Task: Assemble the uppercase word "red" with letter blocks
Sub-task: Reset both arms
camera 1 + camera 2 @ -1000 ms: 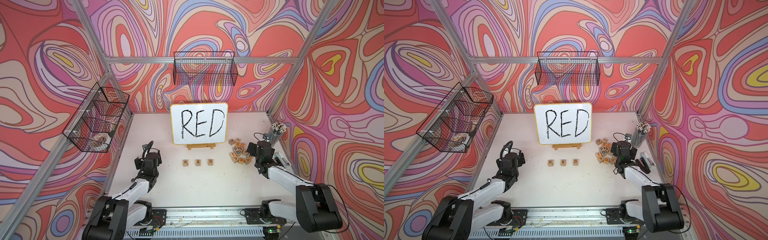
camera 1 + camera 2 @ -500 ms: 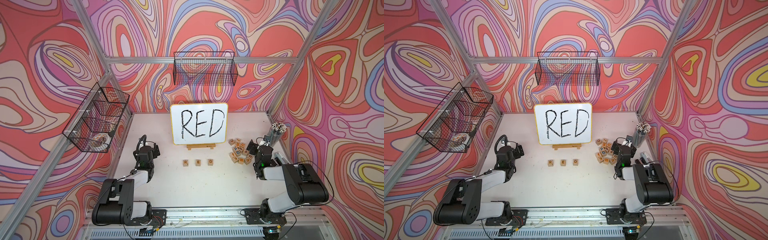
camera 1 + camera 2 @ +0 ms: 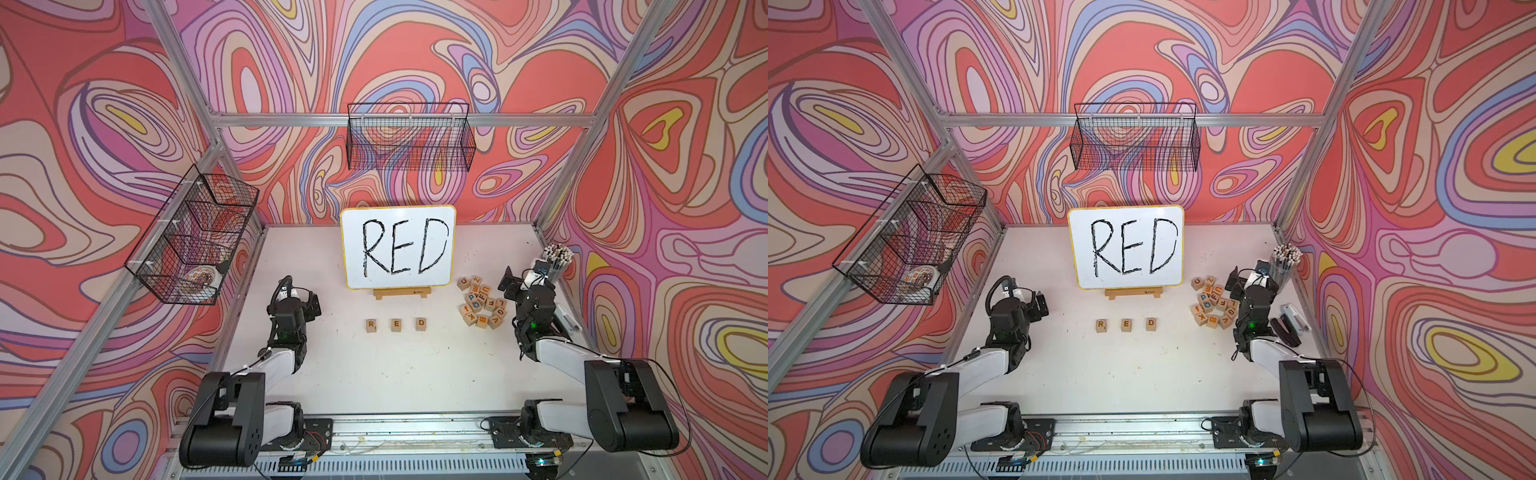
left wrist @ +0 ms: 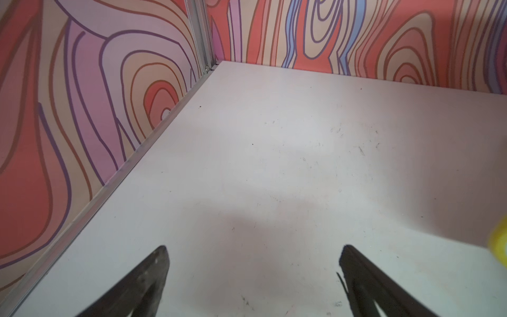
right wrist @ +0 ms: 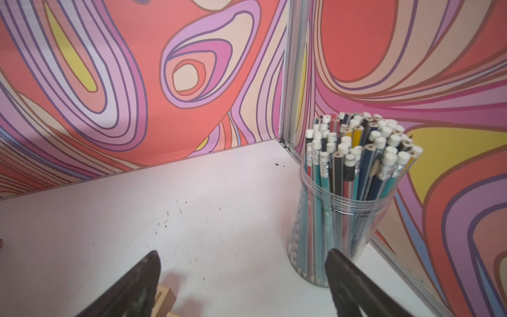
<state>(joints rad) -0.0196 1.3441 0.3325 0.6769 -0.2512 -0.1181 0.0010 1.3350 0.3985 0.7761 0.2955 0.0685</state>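
Letter blocks [image 3: 396, 325] unmoved — left gripper [image 4: 253, 254] and right gripper [image 5: 242, 256] repositioned, gaping.

On my right wrist feed, the right gripper [image 5: 242, 255] has its jaws spread wide with mostly bare white tabletop [image 5: 137, 219] between them. A clear plastic jar [image 5: 340, 219] packed with eraser-tipped pencils [image 5: 362, 142] stands upright near the aluminium post [image 5: 292, 82] in the corner of the swirl-patterned wall [image 5: 137, 82]. One finger overlaps the jar's base; I can't tell if they touch. A light-wood block [image 5: 164, 297] peeks out beside the other finger, its letter hidden.
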